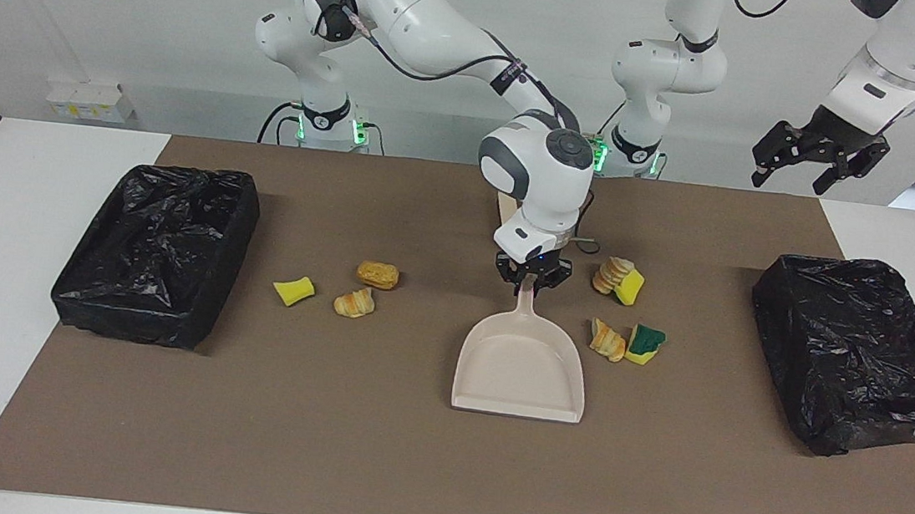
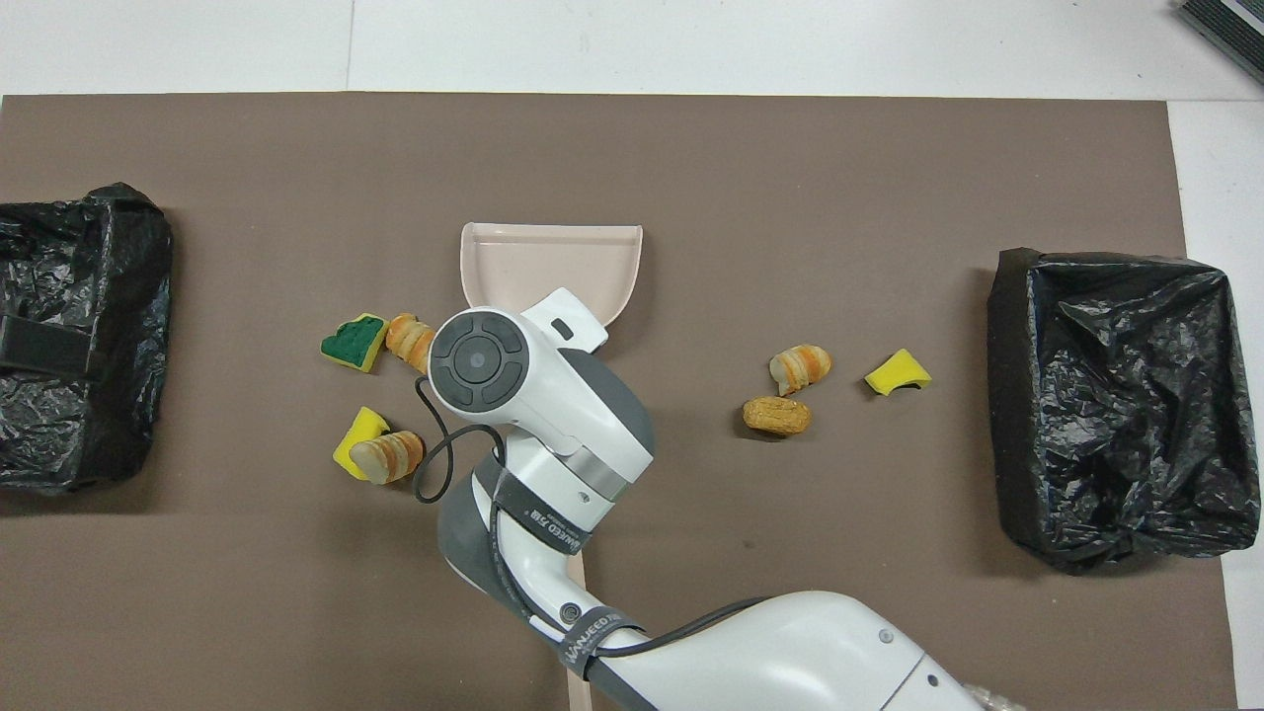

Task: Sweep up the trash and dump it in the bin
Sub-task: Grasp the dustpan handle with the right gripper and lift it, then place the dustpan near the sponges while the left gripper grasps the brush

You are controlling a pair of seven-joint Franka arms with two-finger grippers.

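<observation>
Right gripper (image 1: 531, 285) clamped on handle of beige plastic dustpan (image 1: 519, 372); left gripper (image 1: 810, 167) open, waiting aloft. Sponge and bread trash scraps (image 1: 624, 340) just beside dustpan, others (image 1: 352, 303) near. Keep pan flat against mat when dragging.

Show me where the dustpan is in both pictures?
Facing view: the dustpan lies mid-table, handle toward the robots, under the right gripper.
Overhead view: the dustpan peeks out above the right arm's wrist, mid-picture.
Shared landmark: the green-topped sponge, beside the dustpan toward the left arm's end.
</observation>
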